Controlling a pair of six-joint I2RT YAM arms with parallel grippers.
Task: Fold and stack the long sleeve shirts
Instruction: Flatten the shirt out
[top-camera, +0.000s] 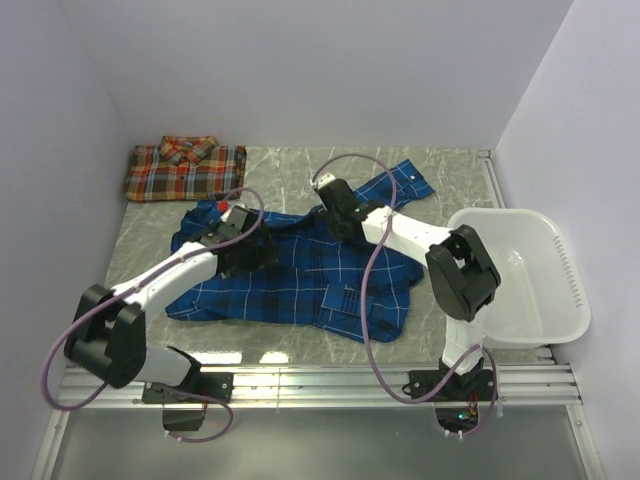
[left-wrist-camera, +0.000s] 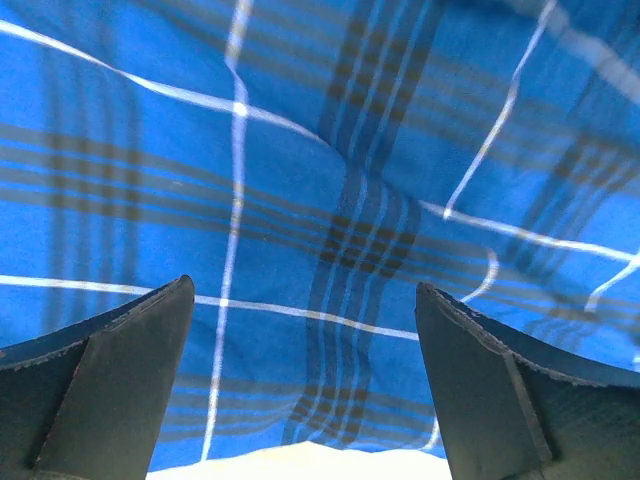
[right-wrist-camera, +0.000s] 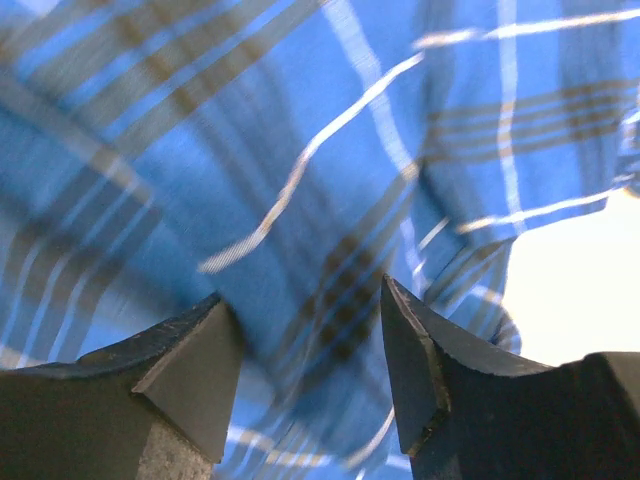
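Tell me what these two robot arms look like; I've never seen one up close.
Both the left arm and the right arm are slim white tubes linked by chunky black joints. A loose mauve cable loops along each one, from base to wrist. Each arm ends in a tool, left and right, with two dark, wedge-shaped fingers.

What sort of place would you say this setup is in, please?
Probably a robot test cell: plain white walls box in a marble-patterned table, and the left arm and right arm stand on metal rails at its near edge, over a spread blue shirt.
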